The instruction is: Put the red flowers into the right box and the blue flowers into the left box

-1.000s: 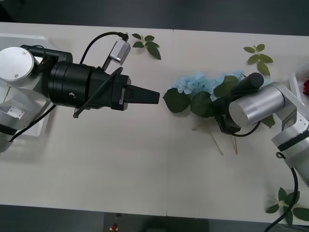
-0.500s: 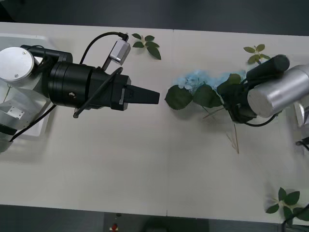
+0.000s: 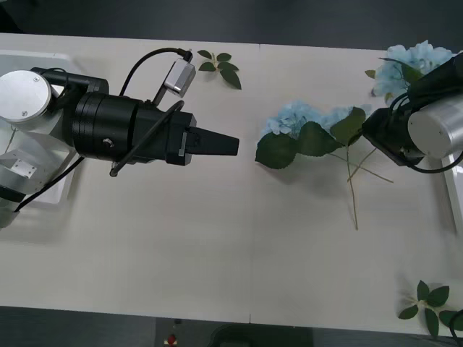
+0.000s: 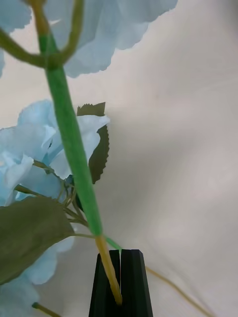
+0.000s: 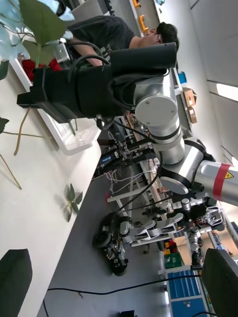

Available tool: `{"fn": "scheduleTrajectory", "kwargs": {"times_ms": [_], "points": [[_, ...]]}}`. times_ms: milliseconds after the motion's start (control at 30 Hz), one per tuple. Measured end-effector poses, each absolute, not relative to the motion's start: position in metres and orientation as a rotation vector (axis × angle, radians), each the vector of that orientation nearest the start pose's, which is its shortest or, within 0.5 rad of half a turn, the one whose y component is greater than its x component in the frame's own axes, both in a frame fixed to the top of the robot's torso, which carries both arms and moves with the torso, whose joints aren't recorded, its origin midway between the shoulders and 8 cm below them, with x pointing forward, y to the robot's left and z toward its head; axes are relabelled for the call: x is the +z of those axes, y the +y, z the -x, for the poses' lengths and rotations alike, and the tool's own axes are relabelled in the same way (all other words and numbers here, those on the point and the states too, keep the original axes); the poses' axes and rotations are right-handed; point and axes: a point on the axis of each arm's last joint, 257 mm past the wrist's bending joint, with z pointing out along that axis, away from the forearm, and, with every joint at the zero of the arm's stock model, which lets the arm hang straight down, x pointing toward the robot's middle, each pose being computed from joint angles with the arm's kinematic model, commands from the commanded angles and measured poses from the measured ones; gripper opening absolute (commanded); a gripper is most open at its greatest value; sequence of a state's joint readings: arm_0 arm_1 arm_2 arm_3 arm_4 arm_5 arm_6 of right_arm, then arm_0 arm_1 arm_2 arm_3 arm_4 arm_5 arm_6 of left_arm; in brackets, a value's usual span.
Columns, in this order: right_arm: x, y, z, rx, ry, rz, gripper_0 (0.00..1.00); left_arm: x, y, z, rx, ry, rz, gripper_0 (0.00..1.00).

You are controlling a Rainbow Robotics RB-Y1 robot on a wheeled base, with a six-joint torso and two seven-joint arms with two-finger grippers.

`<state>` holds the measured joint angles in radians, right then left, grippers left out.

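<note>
1. Black fingers [image 4: 130,282] of the right gripper [image 4: 120,277] are pressed together on the pale, yellowish lower end of a flower stem; the jaws are closed on it.
2. Above that pale end, the held stem turns bright green and thick, then forks just below a pale-blue bloom. This is one of the blue flowers [image 4: 59,148], with soft fluffy petals and dark green, serrated leaves.
3. From the front camera, the right gripper [image 3: 380,134] sits at the table's right side, near the far edge, with the held bloom [image 3: 412,61] raised above and behind its wrist.
4. More blue flowers [image 3: 304,123] lie on the table [image 3: 217,253] just left of the right gripper: pale-blue clusters, large dark green leaves, and long thin stems trailing toward the near edge.
5. In the left wrist view, red flowers [image 5: 33,67] lie in the right box [image 5: 69,141], a white tray at the table's right edge.
6. The left gripper [image 3: 217,143] hovers over the table's left half, pointing toward the flowers and well apart from them. Its black fingers are wide open, holding nothing.
7. The left box [image 3: 43,61] lies at the far left, mostly hidden under the left arm.
8. Bloomless leaf sprigs lie at the far edge [image 3: 219,65] and the near right corner [image 3: 427,303].
</note>
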<state>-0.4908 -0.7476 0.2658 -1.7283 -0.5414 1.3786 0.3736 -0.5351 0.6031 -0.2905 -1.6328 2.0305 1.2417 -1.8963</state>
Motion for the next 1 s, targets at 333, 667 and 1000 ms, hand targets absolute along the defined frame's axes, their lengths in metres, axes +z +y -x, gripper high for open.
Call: {"fn": "scheduleTrajectory", "kwargs": {"times_ms": [333,667,1000], "points": [[-0.228,-0.356,-0.525,-0.161,2.398,-0.557,0.0,-0.074,0.001,-0.375,-1.688,1.919,-0.848,1.0],[-0.212,-0.367,-0.531,-0.103,2.403,-0.444,0.0,-0.074,0.001,-0.375,-1.688,1.919,-0.848,1.0],[-0.091,-0.32,-0.52,0.255,2.325,-0.146,0.0,-0.074,0.001,-0.375,-1.688,1.919,-0.848,1.0]]}}
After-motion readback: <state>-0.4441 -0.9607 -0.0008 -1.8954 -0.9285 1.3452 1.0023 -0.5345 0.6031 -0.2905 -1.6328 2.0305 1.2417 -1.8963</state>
